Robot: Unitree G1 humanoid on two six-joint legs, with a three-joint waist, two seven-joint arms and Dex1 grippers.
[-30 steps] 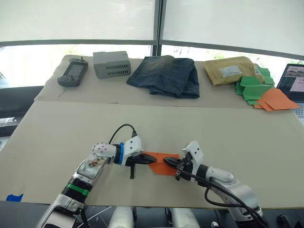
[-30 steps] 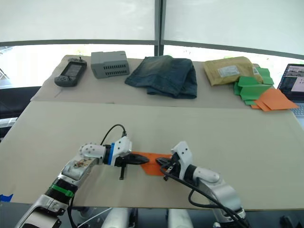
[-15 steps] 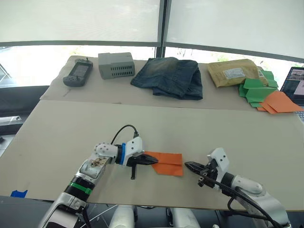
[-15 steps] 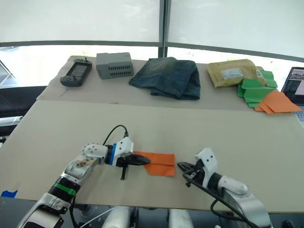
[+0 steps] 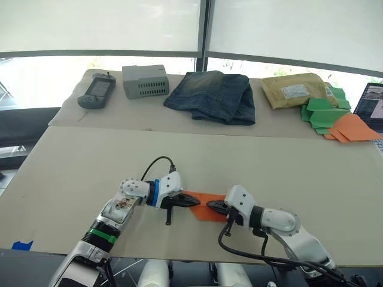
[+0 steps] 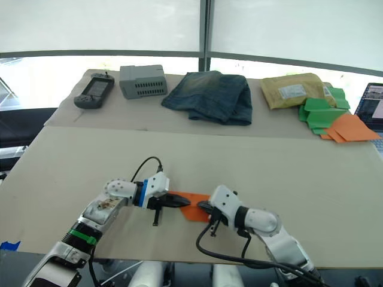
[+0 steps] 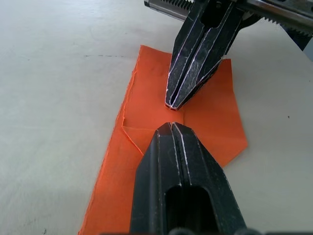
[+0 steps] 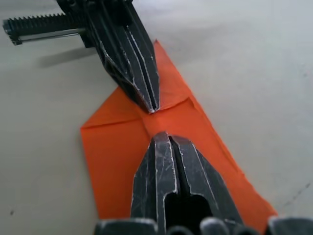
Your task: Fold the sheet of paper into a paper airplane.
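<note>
Readable text: none on any object in view.
Padded envelope [image 5: 295,89], far right part of the tabletop: carries a white label, print too small to read.
Laptop screen [image 5: 372,99], right edge of the tabletop: shows a lit window, content not legible.
Grey handheld device [image 5: 95,91], far left corner: no legible markings.

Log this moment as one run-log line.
step: creasing | left gripper: shut, tip pressed on orange paper | right gripper: shut, tip on same paper, facing left tip | paper: flat on table, partly folded
</note>
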